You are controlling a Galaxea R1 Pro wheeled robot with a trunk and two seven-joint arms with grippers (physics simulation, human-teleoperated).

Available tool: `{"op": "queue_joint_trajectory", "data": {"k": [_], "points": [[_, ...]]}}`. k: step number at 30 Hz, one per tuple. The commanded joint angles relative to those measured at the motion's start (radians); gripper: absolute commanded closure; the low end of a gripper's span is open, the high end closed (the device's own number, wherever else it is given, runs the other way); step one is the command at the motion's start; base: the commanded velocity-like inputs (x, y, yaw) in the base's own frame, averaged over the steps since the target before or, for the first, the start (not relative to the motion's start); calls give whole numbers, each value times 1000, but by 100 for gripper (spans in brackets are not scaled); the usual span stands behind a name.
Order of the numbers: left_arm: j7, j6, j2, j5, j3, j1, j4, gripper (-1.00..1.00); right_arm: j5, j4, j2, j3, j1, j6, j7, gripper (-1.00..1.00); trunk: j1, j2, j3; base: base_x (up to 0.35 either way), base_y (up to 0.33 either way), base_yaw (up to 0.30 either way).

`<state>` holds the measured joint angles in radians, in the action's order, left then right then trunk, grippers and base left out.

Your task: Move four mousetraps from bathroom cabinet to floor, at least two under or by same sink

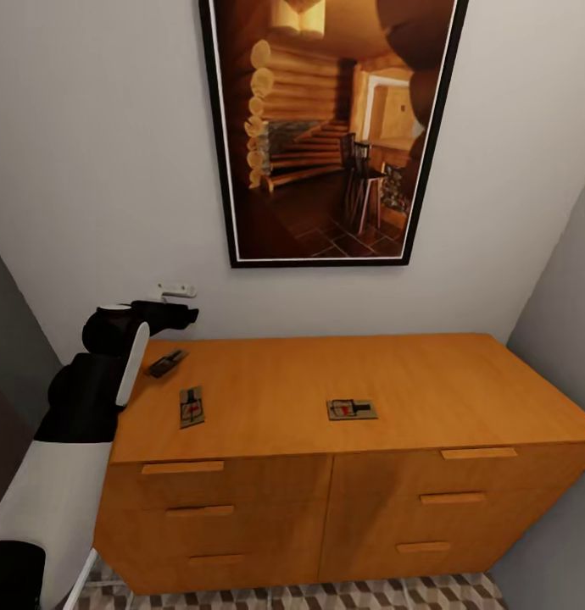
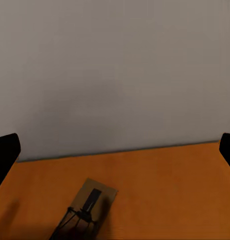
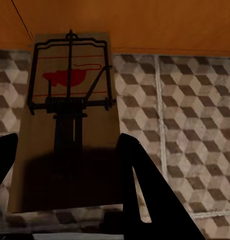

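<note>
**One trap in the right gripper over the tiles, three on the cabinet top by the left arm**

Nearest, in the right wrist view, the right gripper (image 3: 70, 170) is closed on a mousetrap (image 3: 70, 115). The board's long axis runs straight out along the fingers, its red spot and wire bar at the far end. Beyond it lies the cube-patterned bathroom floor (image 3: 185, 115), with the orange front of the cabinet (image 3: 145, 25) past that. How high the trap hangs above the tiles cannot be judged, and the near end of the board is lost in dark shadow between the fingers.

On the cabinet top (image 1: 326, 381), three traps lie flat. One (image 1: 352, 409) sits near the front edge at the middle; a second (image 1: 192, 406) lies near the front left corner; a third (image 1: 168, 363), dark and hard to read, lies further back on the left, just beside the left arm (image 1: 114, 356).

The left arm is plainly the nearer one for those left-hand traps. In the left wrist view, the left gripper (image 2: 115, 150) stands wide open, its fingertips at the picture's edges, with a trap (image 2: 87, 207) on the wood ahead and below, angled across the line of the fingers and cut off by the frame. Which of the two left-hand traps it is I cannot say for sure.
</note>
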<state>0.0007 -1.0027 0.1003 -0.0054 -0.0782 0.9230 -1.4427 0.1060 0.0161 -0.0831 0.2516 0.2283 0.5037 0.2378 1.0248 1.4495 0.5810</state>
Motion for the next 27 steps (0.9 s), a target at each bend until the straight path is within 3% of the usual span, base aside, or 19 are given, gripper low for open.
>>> {"op": "queue_joint_trajectory", "data": {"k": [1,8,16,23,27], "points": [[0,-4,1,-1,-2,-2,2,-100,12,-1,-1,9,-3,-7,4,100,0,1,1,84,0,0],[-3,0,1,-1,-2,-45,37,-100,13,-1,-1,9,-12,-23,3,100,0,1,1,29,0,0],[-5,1,3,-1,-1,-56,74,-100,14,-1,-1,9,-14,-25,2,100,0,1,1,2,0,0],[-16,1,36,-1,0,-67,82,-100,14,-1,-1,9,-15,-25,2,100,0,1,1,0,0,0],[-54,2,46,-1,2,-68,81,-100,14,-1,-2,9,-15,-26,2,100,0,1,1,0,0,0]]}}
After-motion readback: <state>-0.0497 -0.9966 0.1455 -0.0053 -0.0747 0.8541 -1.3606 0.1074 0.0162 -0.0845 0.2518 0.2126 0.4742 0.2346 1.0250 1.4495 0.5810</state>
